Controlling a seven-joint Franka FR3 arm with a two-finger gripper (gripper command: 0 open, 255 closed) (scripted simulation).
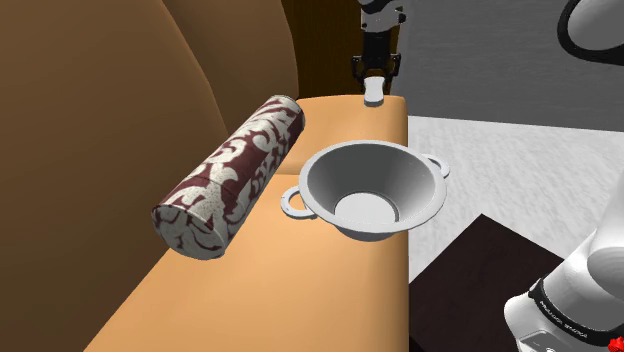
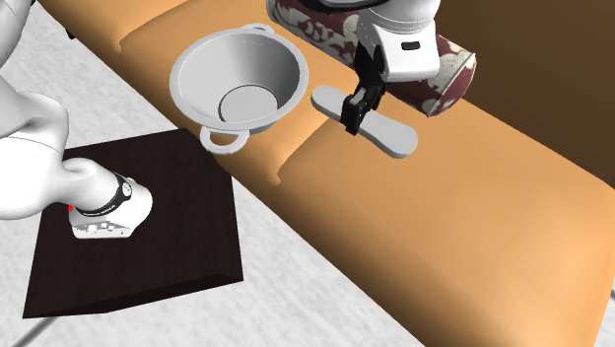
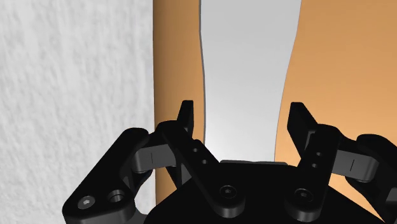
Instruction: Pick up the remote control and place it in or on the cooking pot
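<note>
The all-black two-finger gripper is holding the flat, pale grey, elongated remote control. Its fingers are set one on each side of the remote's narrow width. A sliver of orange is seen between each finger and the remote, but the remote is already clasped. The hand is turned across the remote, not along it. That is judged deliberate, since the short span is the one the jaws can close on.

The remote is held in the air above the orange sofa seat cushion, lengthwise along the seat's front edge and near it. It is found well away from the grey two-handled cooking pot and in front of the maroon-and-white patterned bolster. The pot is stood upright and empty, so a carry is expected.

The gaps at the fingers are given by the wrist view. In the shoulder view the gripper is seen end-on at the seat's far end, with the remote foreshortened beneath it. The remote's full length is laid out in the second exterior view, under the gripper.
</note>
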